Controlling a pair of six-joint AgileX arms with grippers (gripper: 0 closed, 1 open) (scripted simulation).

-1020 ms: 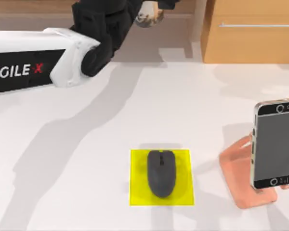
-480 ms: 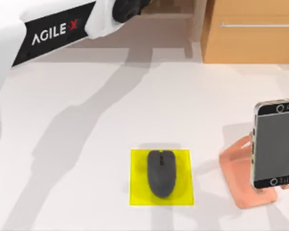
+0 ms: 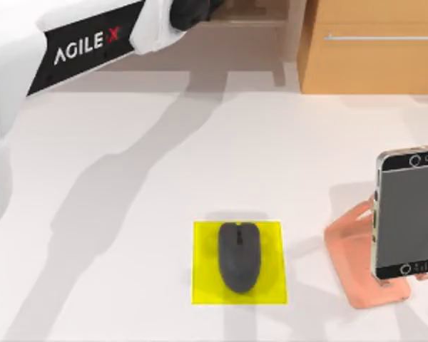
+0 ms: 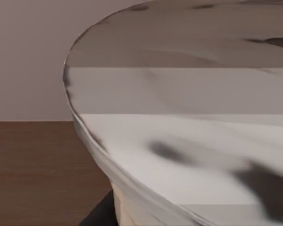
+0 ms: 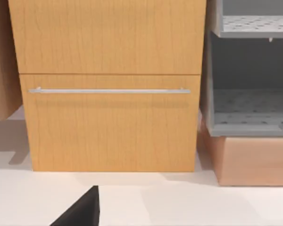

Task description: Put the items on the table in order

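The mouse (image 3: 238,256) sits square on a yellow mat (image 3: 203,285) near the surface's (image 3: 200,157) front edge, about midway along it. The phone (image 3: 408,214) stands propped on a salmon stand (image 3: 349,249) near the right edge, screen facing up and out. Both look placed as they should be, so I judge the cup to be the item left.

My left arm (image 3: 85,43) reaches from the left edge over the back edge, toward the low ledge behind the surface. I cannot tell whether my left end effector is apart, together or clamped on anything. My left wrist view is close against a large pale rounded surface (image 4: 188,141) with a brown wood floor or ledge (image 4: 33,174) beyond; it may be the cup's lid seen from very near, but I cannot say so for sure.

To do this step well, I should keep the wrist level so a cup with liquid stays upright, move slowly, and clear the cabinet (image 3: 371,50) at the back right corner. I should set any load on bare surface well apart from the mouse mat and the phone stand.

My right arm is parked, its wrist view facing the cabinet's drawer handle (image 5: 108,91); I cannot tell that end effector's state.
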